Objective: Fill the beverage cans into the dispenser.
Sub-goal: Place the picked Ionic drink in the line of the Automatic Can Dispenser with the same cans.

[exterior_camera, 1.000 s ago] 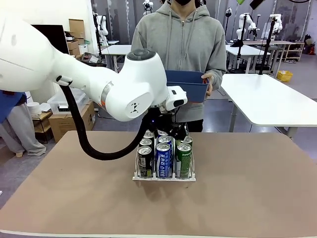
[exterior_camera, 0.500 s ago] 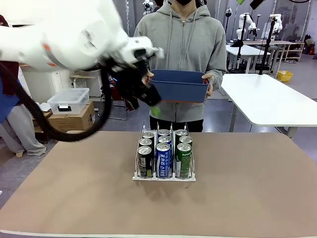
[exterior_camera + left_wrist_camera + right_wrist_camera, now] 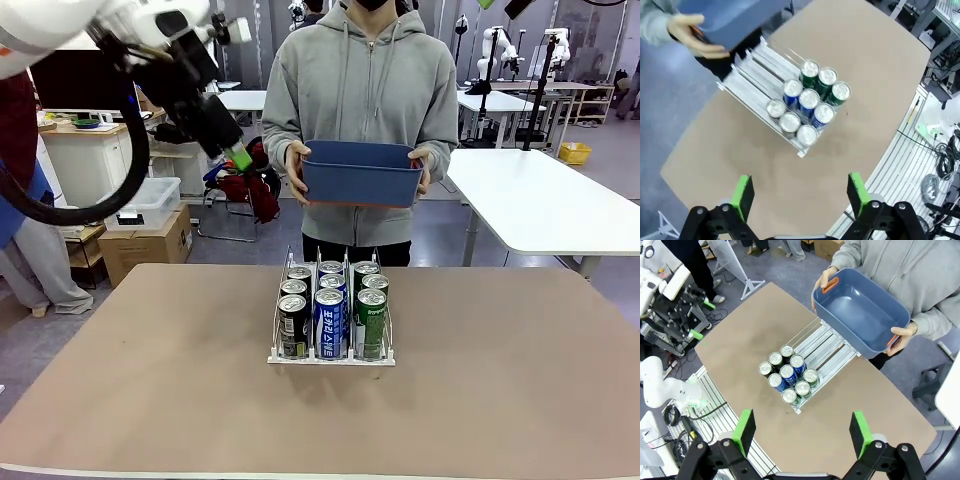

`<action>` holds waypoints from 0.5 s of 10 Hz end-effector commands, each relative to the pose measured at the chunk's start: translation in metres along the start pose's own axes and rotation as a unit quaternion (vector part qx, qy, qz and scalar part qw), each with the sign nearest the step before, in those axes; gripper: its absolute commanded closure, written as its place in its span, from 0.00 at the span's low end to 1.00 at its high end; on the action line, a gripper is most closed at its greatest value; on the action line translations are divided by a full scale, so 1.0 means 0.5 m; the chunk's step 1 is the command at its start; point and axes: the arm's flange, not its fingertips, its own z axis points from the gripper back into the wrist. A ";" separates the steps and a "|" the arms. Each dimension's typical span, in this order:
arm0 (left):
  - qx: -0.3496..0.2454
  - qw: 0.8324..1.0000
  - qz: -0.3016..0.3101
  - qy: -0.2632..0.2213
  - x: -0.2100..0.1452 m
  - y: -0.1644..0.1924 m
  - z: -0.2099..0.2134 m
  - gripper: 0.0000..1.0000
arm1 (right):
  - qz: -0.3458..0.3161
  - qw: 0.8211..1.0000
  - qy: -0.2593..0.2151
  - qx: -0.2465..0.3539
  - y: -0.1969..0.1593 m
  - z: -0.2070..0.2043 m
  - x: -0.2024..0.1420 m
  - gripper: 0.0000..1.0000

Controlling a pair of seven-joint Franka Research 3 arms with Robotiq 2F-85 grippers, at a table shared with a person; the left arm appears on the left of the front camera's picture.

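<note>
1. The dispenser (image 3: 331,352) is sitting mid-bench (image 3: 500,400), holding nine beverage cans (image 3: 329,322) in three lanes: black, blue-white and green, crowded at its low front lip.
2. The left gripper (image 3: 799,196) is hanging high above the bench, fingers (image 3: 743,193) spread wide and carrying nothing.
3. The right gripper (image 3: 801,431) is hovering overhead, fingers likewise wide apart and empty.
4. A person is holding a blue bin (image 3: 360,175) beyond the dispenser.
</note>
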 end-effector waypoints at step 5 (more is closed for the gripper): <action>0.009 0.997 -0.016 -0.074 0.038 0.051 0.177 0.01 | -0.002 1.000 0.002 0.003 0.000 0.002 -0.006 0.00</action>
